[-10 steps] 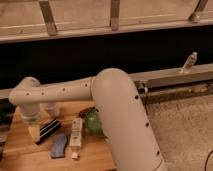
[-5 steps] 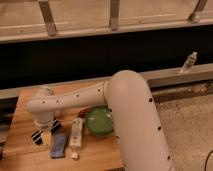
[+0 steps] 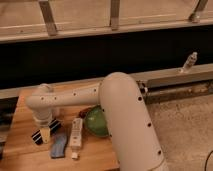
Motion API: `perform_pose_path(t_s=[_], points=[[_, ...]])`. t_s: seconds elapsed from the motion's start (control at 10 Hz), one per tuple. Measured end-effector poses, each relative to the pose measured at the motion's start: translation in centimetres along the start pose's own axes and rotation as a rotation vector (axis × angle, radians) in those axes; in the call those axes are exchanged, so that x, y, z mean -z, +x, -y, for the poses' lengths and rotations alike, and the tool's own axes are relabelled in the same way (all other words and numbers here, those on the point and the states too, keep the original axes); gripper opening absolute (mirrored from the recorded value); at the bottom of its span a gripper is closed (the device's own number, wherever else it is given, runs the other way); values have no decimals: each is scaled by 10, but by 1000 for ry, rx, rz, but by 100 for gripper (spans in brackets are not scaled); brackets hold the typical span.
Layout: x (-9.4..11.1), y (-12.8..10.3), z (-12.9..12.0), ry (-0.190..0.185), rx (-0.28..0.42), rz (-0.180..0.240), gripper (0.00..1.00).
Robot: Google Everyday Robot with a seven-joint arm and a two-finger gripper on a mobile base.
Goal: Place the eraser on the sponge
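Standing open at the eraser (image 3: 36,136), the gripper (image 3: 45,133) is just beside the sponge (image 3: 59,146) on the table (image 3: 20,112).

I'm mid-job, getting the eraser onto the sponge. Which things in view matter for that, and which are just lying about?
For the job:
- eraser, at the left of the wooden table
- blue-grey sponge, just right of it
- pincer, open, down over the eraser

Just lying about:
- white remote-like device
- green bowl
- small bottle on the far ledge

claw (image 3: 45,134) spread over eraser (image 3: 36,137) | sponge (image 3: 59,146) just beside | wooden table (image 3: 20,112)
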Motion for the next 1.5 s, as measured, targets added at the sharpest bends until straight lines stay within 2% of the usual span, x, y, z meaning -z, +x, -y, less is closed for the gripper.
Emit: perform_pose_path(t_s=[0.1, 0.2, 0.4, 0.7, 1.0, 1.5], points=[[-7, 3, 1, -6, -1, 13, 80], [-18, 9, 1, -16, -6, 28, 75], [-23, 12, 2, -15, 1, 45, 57], [-22, 13, 2, -16, 0, 43, 25], [-19, 13, 4, -15, -3, 43, 1], [-18, 13, -1, -23, 6, 39, 0]])
